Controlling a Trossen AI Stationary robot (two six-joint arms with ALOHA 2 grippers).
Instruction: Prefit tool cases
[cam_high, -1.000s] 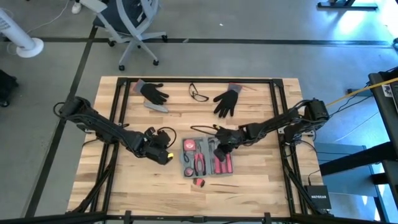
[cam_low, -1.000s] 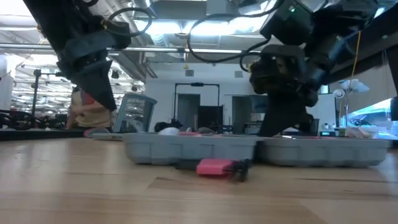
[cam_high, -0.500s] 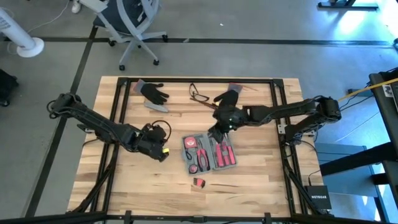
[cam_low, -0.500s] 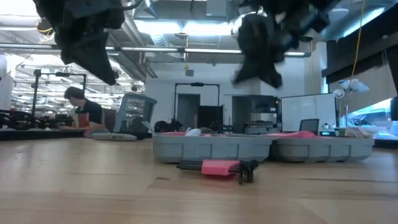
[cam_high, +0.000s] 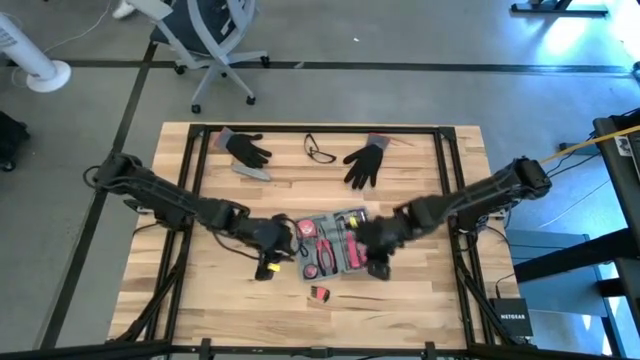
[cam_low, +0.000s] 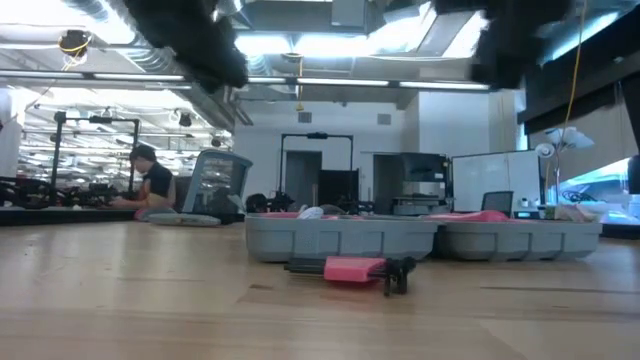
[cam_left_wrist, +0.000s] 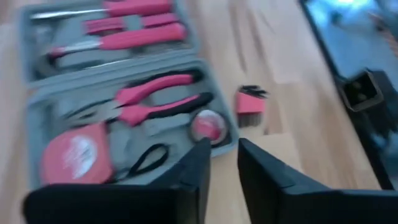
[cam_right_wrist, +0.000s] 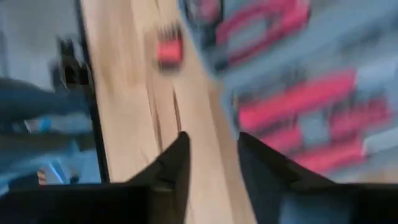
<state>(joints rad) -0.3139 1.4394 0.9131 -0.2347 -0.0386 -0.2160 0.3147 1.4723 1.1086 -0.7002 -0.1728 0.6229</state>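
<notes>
Jaws parted on left gripper (cam_left_wrist: 222, 163) and right gripper (cam_right_wrist: 211, 163), empty, flanking open case (cam_high: 333, 243) mid-table; best approached level, gripping opposite edges evenly.

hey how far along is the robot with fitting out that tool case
Mostly filled: the open tool case already holds a tape measure, pliers and other pink-handled tools. In hand: nothing; the left gripper and right gripper hang open at the case's two sides. Left: a small pink part lies on the table, outside the case.
</notes>
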